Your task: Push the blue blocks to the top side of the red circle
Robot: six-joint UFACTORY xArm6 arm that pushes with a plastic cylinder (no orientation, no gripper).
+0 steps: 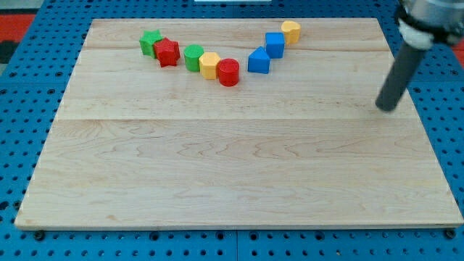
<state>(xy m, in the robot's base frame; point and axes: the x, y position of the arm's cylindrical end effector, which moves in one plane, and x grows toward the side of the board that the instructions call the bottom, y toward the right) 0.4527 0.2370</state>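
The red circle [228, 72] sits on the wooden board [232, 167] near the view's top, at the low middle of a curved row of blocks. A blue triangle-like block [259, 61] lies just to its right and slightly higher. A blue cube [275, 44] stands further up and right of that. My tip [386, 109] rests on the board at the view's right, well to the right of and below both blue blocks, touching no block.
Left of the red circle lie a yellow block [209, 65], a green cylinder [193, 56], a red star-like block [167, 52] and a green star-like block [151, 42]. A yellow block [291, 31] sits up and right of the blue cube. Blue pegboard [22, 109] surrounds the board.
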